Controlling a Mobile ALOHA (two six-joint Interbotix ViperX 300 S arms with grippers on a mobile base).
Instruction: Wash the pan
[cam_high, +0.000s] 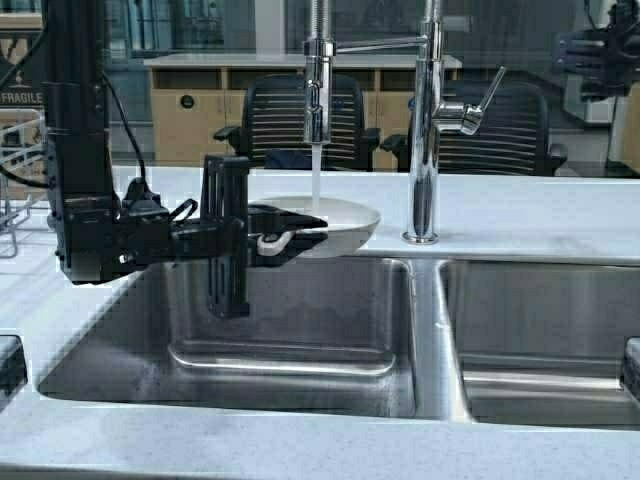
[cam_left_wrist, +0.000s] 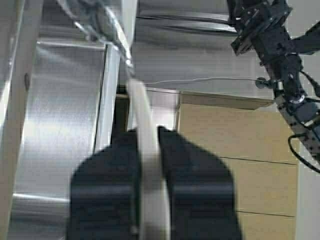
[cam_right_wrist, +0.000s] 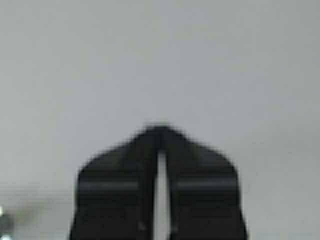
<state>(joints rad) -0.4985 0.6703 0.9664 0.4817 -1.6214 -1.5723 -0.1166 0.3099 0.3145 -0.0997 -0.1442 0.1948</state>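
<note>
We see our left gripper (cam_high: 285, 238) reaching out over the left basin of the double sink (cam_high: 290, 330), its fingers (cam_left_wrist: 192, 175) clamped on the short off-white handle of the pan (cam_high: 335, 222). The handle runs straight out between the fingers, and the cream-white pan sits just beyond the fingertips, held roughly level above the back of the basin, close to the desk (cam_high: 520, 215) edge behind it. A stream of water (cam_high: 316, 170) falls from the pull-down spray head of the faucet (cam_high: 318, 90) and lands in the pan just past our fingertips. The faucet's chrome post (cam_high: 425, 130) stands on the desk to the far side of the pan from our fingers, with its lever handle (cam_high: 480, 105) angled up and away.

In the left wrist view, the pale handle (cam_left_wrist: 145, 165) shows as a light strip pinched between the two dark pads, with the shiny steel of the sink beyond the fingertips.

Our right gripper (cam_right_wrist: 159, 131) is raised well apart from the pan, up at the far right edge of the high view (cam_high: 605, 50). In its own wrist view the fingers (cam_right_wrist: 200, 185) meet at the tips with only a thin sliver of light between them lower down, holding nothing, against a plain pale grey surface.

Behind the desk, black mesh office chairs (cam_high: 300, 115) and a wooden cabinet (cam_high: 190, 115) stand beyond the faucet.
</note>
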